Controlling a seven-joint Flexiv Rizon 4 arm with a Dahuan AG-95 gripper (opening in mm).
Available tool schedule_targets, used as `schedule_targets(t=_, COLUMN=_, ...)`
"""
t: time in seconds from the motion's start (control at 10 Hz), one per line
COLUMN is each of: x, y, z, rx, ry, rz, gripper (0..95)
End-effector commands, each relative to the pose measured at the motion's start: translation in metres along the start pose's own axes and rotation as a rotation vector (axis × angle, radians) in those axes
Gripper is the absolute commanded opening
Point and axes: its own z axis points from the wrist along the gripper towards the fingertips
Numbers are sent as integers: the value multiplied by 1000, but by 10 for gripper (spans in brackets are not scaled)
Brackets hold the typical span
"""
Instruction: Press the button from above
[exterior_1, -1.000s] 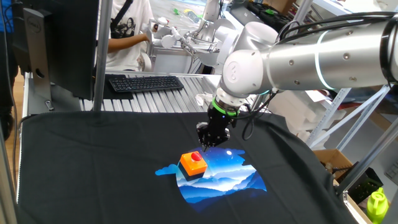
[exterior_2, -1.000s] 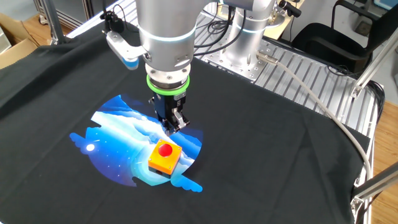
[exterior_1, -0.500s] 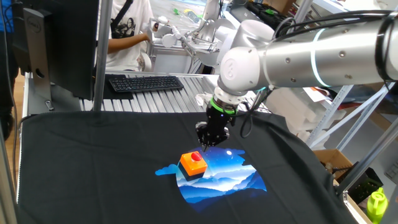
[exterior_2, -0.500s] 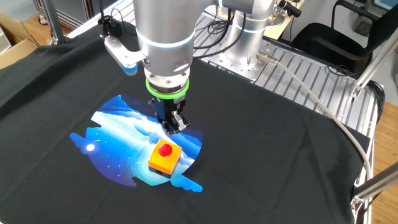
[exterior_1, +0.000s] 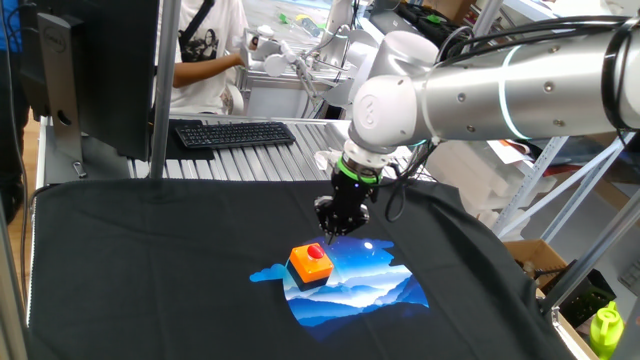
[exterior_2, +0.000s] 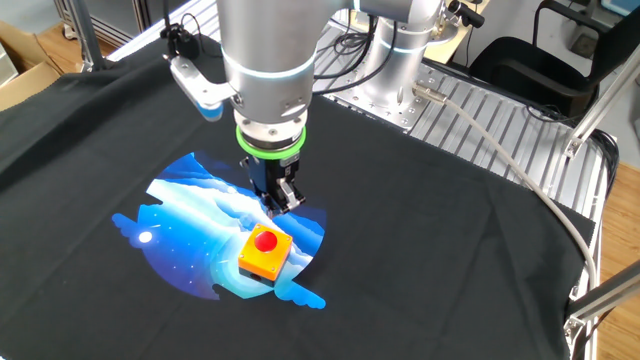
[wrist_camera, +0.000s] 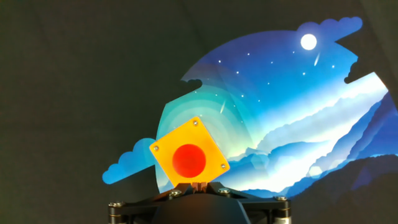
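Sitting unpressed on the blue printed mat (exterior_2: 200, 235), at about 5 o'clock of its middle: the button (exterior_2: 265, 240), red dome up on its orange box. Hovering just above and behind it, not yet touching: the gripper (exterior_2: 281, 203), pointing straight down from the arm (exterior_1: 480, 85). Fingers are closed; descending and pressing left to do.

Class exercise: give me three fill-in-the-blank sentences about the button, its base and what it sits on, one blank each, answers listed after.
1. The dome of the button is coloured ____.
2. Its box-shaped base is coloured ____.
3. The button sits on a blue picture printed on a ____ cloth.
4. The gripper hangs above the cloth and is ____ touching the button.

Missing words: red; orange; black; not
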Motion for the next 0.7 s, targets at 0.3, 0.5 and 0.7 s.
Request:
schedule_targets(t=0.3, x=-1, y=0, z=0, rx=-2, ry=-1, rz=5, gripper=0)
schedule_targets(t=0.5, x=-1, y=0, z=0, rx=-6, ry=2, rz=3, gripper=0)
schedule_targets(t=0.7, x=-1, y=0, z=0, rx=-2, ry=0, rz=3, gripper=0)
